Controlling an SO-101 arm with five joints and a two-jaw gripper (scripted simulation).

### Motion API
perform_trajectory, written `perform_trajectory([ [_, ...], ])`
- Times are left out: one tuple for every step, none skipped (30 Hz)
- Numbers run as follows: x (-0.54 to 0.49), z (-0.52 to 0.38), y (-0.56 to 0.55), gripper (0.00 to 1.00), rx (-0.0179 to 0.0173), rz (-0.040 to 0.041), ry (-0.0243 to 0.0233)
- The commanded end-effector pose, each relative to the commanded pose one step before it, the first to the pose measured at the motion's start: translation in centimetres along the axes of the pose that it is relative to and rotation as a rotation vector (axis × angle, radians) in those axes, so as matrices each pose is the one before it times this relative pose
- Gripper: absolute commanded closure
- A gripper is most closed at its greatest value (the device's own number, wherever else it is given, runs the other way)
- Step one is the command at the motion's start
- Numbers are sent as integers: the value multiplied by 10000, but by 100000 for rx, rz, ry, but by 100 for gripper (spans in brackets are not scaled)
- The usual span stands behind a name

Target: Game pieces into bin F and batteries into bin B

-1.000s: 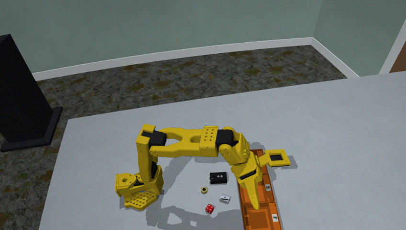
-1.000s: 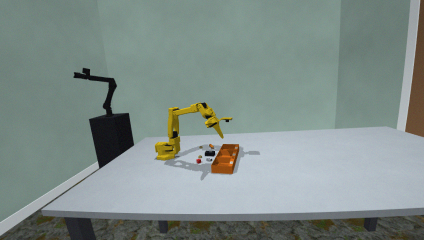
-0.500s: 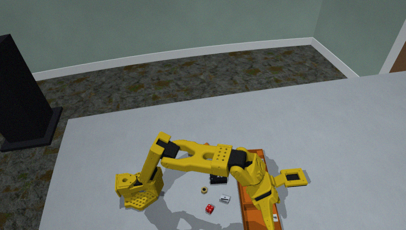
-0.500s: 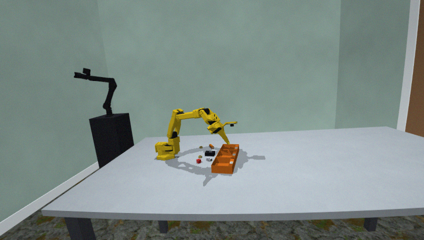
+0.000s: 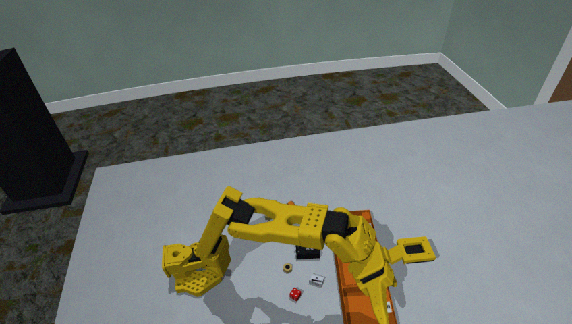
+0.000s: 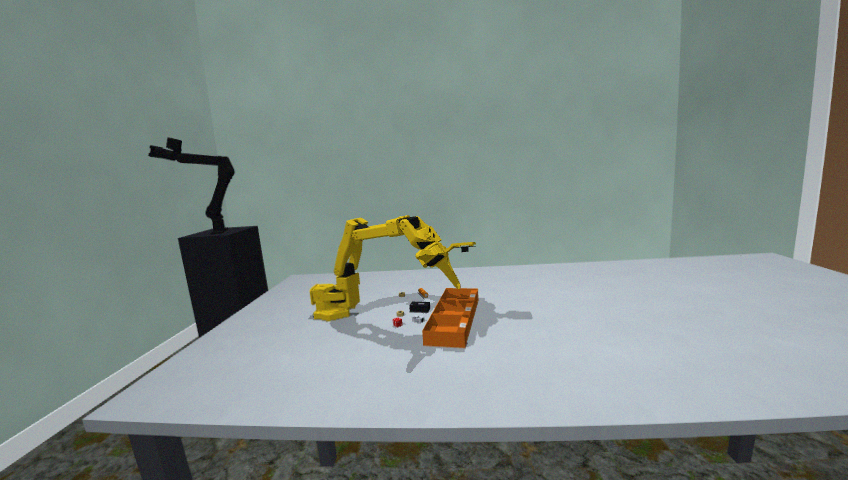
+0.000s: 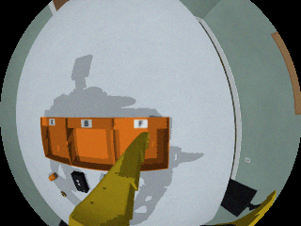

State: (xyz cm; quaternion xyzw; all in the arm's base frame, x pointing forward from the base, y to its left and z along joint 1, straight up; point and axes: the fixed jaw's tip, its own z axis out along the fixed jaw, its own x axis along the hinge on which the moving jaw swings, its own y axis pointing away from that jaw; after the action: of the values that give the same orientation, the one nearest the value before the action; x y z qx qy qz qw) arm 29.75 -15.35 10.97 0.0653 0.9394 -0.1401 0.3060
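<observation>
The orange three-part bin (image 5: pixel 353 280) lies to the right of the arm; in the wrist view (image 7: pixel 105 143) its labels show, with B (image 7: pixel 86 123) in the middle and F (image 7: pixel 141 123) at one end. My gripper (image 5: pixel 397 279) is open and empty, above the bin's F end, with the fixed finger pointing down. A red die (image 5: pixel 295 293) and a silver-white pencil sharpener (image 5: pixel 317 279) lie on the table left of the bin. A black block battery (image 5: pixel 308 252) lies half hidden under the arm. An orange round battery (image 6: pixel 423 292) lies further back.
A brass nut (image 5: pixel 287 267) lies between the die and the black battery; a second nut (image 6: pixel 402 293) lies near the orange battery. The arm's base (image 5: pixel 194 268) stands to the left. A black pedestal (image 6: pixel 223 270) with a dark arm stands off the table.
</observation>
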Motion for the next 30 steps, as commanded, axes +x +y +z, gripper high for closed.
perform_trajectory([
  [-12797, -10500, -8206, 0, 3020, 203, -6447],
  [0, 0, 0, 0, 0, 0, 0],
  [0, 0, 0, 0, 0, 0, 0],
  [0, 0, 0, 0, 0, 0, 0],
  [-2250, -3068, -798, 0, 282, -9, -773],
  [0, 0, 0, 0, 0, 0, 0],
  [0, 0, 0, 0, 0, 0, 0],
  [0, 0, 0, 0, 0, 0, 0],
  [0, 0, 0, 0, 0, 0, 0],
  [0, 0, 0, 0, 0, 0, 0],
  [0, 0, 0, 0, 0, 0, 0],
  [0, 0, 0, 0, 0, 0, 0],
  [0, 0, 0, 0, 0, 0, 0],
  [0, 0, 0, 0, 0, 0, 0],
  [0, 0, 0, 0, 0, 0, 0],
  [0, 0, 0, 0, 0, 0, 0],
  [0, 0, 0, 0, 0, 0, 0],
  [0, 0, 0, 0, 0, 0, 0],
  [0, 0, 0, 0, 0, 0, 0],
  [0, 0, 0, 0, 0, 0, 0],
  [0, 0, 0, 0, 0, 0, 0],
  [12, 17, 8, 0, -1, 1, 7],
  [90, 108, 33, 0, -19, 0, 44],
  [225, 268, 85, 0, -41, 0, 110],
  [411, 497, 157, 0, -75, -1, 198],
  [622, 749, 235, 0, -116, 2, 305],
  [867, 1031, 331, 0, -160, -1, 418],
  [1104, 1329, 420, 0, -204, 1, 540],
  [1354, 1618, 519, 0, -251, -2, 657],
  [1586, 1895, 604, 0, -295, 1, 770],
])
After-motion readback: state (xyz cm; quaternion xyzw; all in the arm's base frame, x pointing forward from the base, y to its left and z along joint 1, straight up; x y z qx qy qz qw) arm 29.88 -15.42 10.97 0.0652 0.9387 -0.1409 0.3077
